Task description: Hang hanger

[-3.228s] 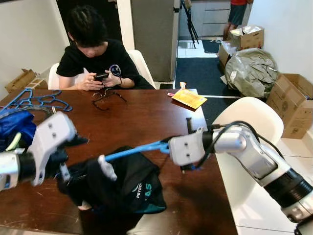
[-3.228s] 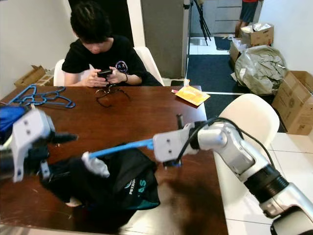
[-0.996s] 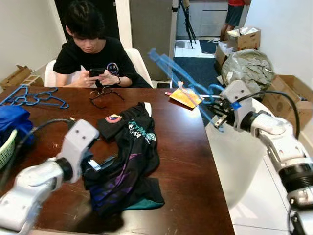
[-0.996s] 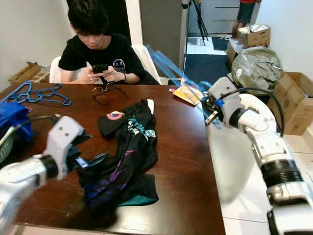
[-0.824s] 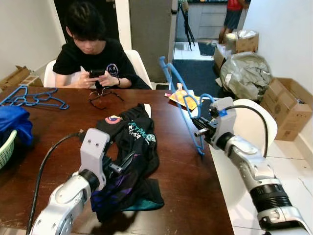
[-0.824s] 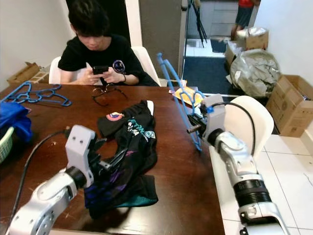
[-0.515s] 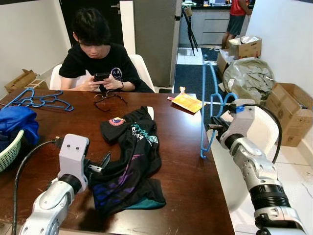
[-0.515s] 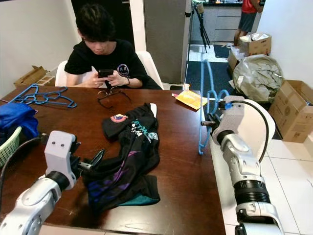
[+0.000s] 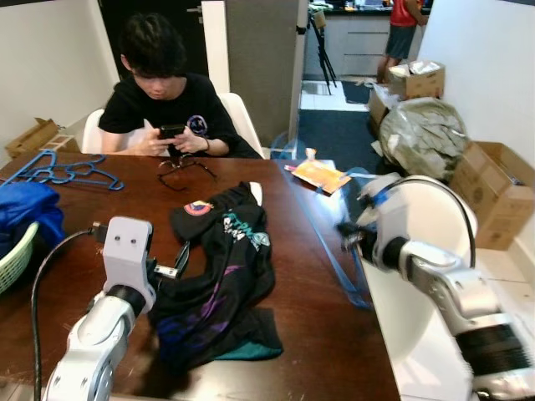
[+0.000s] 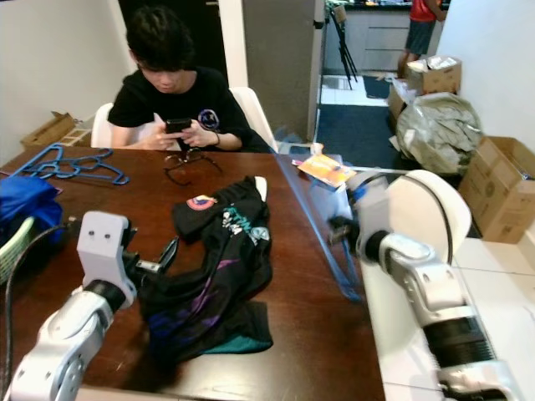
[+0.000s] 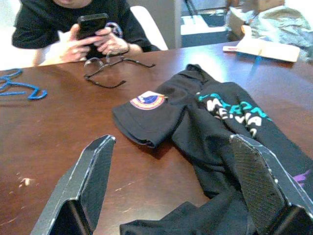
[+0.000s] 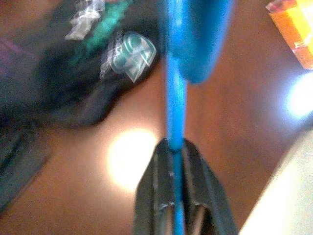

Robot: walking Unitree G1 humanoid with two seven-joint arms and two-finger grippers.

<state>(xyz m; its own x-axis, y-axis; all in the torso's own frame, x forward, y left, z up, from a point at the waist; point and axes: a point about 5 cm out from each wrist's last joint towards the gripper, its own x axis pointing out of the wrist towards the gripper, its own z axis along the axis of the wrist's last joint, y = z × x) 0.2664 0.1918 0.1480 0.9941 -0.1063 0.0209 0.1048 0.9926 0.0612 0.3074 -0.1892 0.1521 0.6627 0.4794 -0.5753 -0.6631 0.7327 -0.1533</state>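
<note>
far left of the counter [image 9: 276,334]: green basket [image 9: 12,261] at the edge, blue cloth [image 9: 25,209] just behind it, and a pile of blue hangers [image 9: 58,170] at the back left corner.

left pincer [image 11: 171,181] is released, fingers [image 11: 95,169] spread wide, low over the counter and aimed at the black t-shirt [image 9: 221,267]. one finger sits at the shirt's left edge; can't tell if it touches the fabric. a black cable runs from that wrist across the wood.

the shirt lies crumpled mid-counter, teal print and a round patch facing up. behind it a pair of glasses [image 9: 180,167], then a seated person [image 9: 163,92] in a black tee holding a phone [image 9: 171,131].

blue hanger [image 9: 322,230] is to the right of the shirt, off the counter surface and motion-blurred, running as a long diagonal streak from the back of the counter down to the near right edge. right pincer [image 12: 177,147] is clenched on a thin blue bar of it, over the counter's right edge, just beside the white chair [image 9: 430,242]. an orange packet [image 9: 320,175] lies at the back right of the counter, behind the hanger.

right side on the floor: a stuffed grey bag [image 9: 418,134] and cardboard boxes [image 9: 493,192]. another person stands far back in the doorway.
</note>
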